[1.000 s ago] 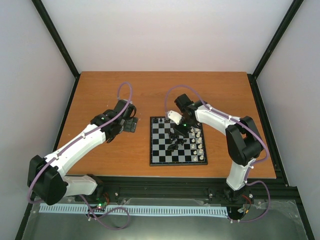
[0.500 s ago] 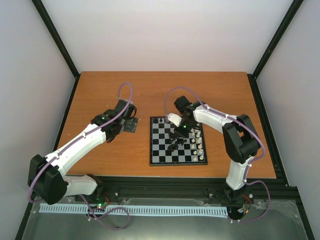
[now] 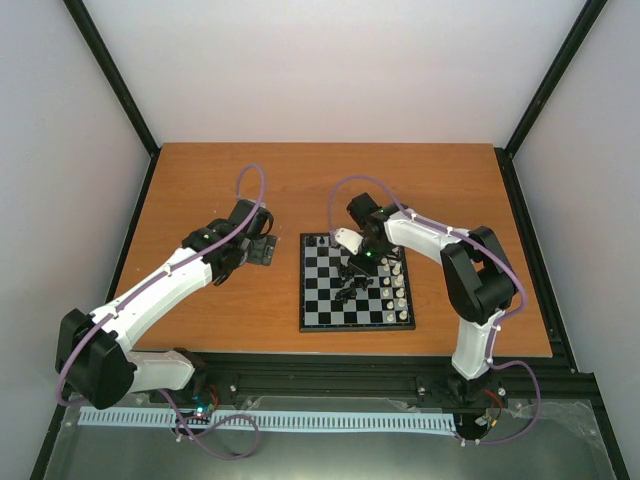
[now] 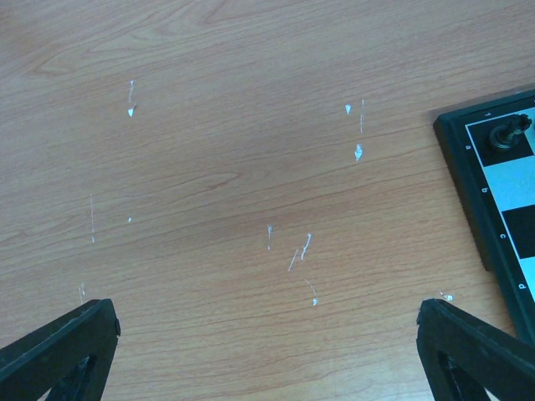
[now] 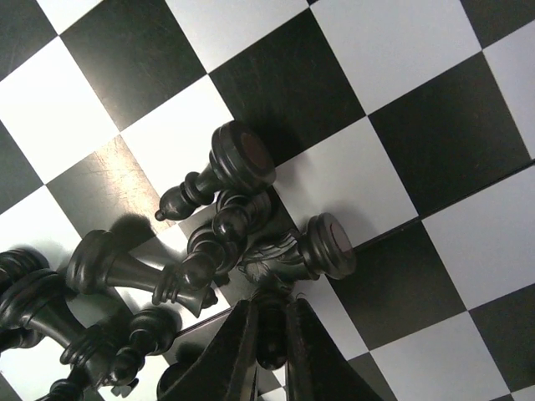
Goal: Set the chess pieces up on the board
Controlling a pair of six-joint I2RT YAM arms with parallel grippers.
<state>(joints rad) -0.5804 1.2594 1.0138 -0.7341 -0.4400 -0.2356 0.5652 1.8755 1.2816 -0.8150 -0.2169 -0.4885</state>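
Observation:
The board lies mid-table, and its squares fill the right wrist view. A heap of black chess pieces lies toppled near its middle, seen close in the right wrist view. White pieces stand in a row along its right edge. My right gripper is down in the heap, and its fingers are shut on a small black piece beside a fallen knight. My left gripper hangs open over bare wood left of the board, with nothing between its fingers.
Black pieces stand side by side at the board's far-left corner. The board's black border runs along the right of the left wrist view. The wood there carries small white scuffs.
My right gripper has edged left into the heap and its fingers have come together on a black piece. The left arm has not moved.

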